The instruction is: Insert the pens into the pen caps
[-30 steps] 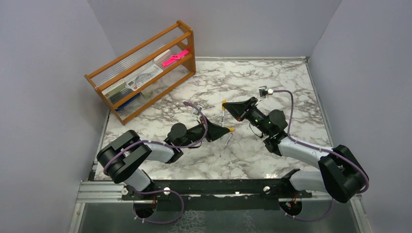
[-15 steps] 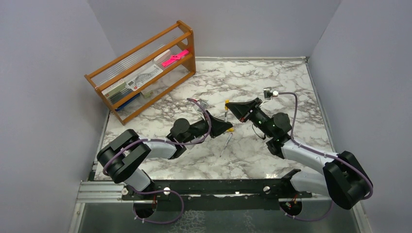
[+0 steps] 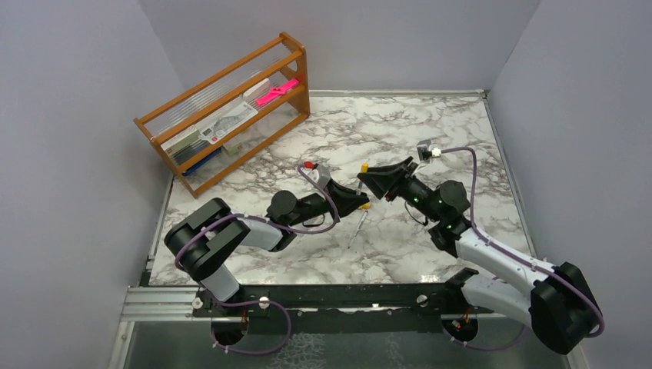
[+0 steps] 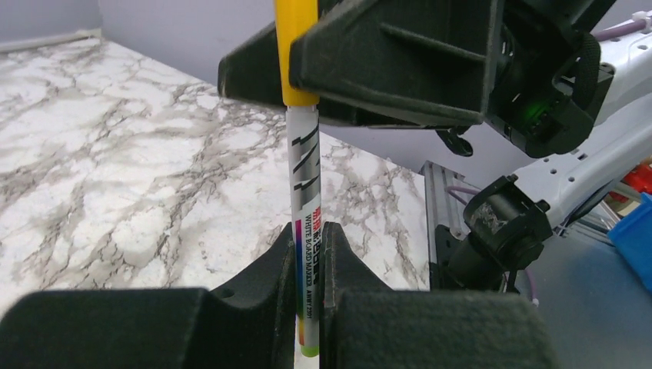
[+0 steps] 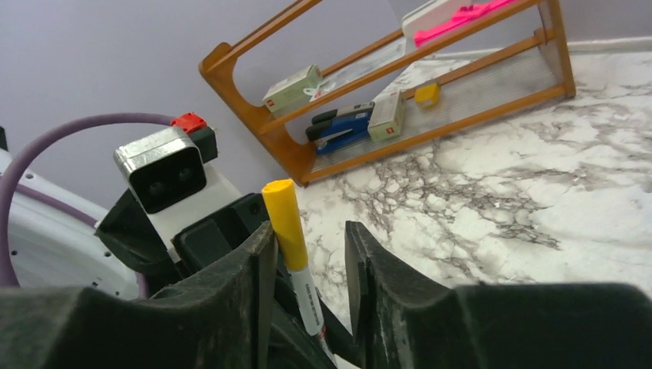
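Note:
My left gripper (image 3: 355,202) (image 4: 309,231) is shut on the lower barrel of a white board-marker pen (image 4: 306,192) with a green tail end, holding it upright above the table. A yellow cap (image 4: 297,46) (image 5: 284,219) (image 3: 364,167) sits on the pen's top end. My right gripper (image 3: 370,178) (image 5: 307,231) straddles the cap with its jaws open. The cap rests against the left finger (image 5: 246,261), with a gap to the other finger. A second pale pen (image 3: 357,229) lies on the marble just in front, with an orange-yellow end (image 3: 366,205) by the left gripper.
A wooden rack (image 3: 231,115) (image 5: 254,115) stands at the back left, holding stationery boxes, a blue stapler (image 5: 342,127) and a bright pink flat item (image 3: 277,91). Grey walls enclose the marble table (image 3: 430,123). The left wrist camera (image 5: 161,173) is close to my right fingers.
Both grippers have drifted slightly right, carrying the capped pen with them. The left arm has stretched further forward. The pen on the table has not moved.

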You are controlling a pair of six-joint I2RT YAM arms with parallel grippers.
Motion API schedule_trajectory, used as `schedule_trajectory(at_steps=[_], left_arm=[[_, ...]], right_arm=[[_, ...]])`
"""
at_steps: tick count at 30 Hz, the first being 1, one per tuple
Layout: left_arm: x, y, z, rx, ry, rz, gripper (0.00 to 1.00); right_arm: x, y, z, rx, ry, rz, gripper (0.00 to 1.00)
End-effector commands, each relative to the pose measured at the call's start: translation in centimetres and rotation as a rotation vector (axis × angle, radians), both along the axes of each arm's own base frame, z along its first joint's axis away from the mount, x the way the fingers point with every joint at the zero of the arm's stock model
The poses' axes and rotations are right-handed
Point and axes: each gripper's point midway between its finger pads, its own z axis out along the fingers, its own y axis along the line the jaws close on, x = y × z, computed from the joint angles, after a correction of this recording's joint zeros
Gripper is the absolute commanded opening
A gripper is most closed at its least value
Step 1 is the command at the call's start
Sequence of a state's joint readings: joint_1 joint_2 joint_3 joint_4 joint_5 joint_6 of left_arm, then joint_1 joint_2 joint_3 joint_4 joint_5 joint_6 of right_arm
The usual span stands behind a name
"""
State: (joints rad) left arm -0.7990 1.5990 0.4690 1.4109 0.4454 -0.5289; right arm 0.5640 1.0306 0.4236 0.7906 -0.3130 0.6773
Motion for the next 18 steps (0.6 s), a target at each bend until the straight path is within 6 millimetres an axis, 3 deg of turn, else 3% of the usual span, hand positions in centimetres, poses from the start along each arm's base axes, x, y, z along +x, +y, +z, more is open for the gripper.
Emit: schedule_trajectory(at_steps=[1,8,18], left_arm=[[-1.8,-0.1,3.2,-0.091,-0.197,-0.079,0.00],[-2.3,-0.8,2.4,-0.047,-0.198,-0.138,0.00],[-1.8,-1.1,1.1,-0.001,-0.175,-0.132,0.00]], right_arm=[[-0.6,0.2,-0.5,-0.072,-0.001,0.022,0.42],[-0.9,-0.5,0.7,-0.109,-0.047,-0.004,0.53],[-0.8,-0.6,2.3,-0.138,-0.091,-0.014,0.55]])
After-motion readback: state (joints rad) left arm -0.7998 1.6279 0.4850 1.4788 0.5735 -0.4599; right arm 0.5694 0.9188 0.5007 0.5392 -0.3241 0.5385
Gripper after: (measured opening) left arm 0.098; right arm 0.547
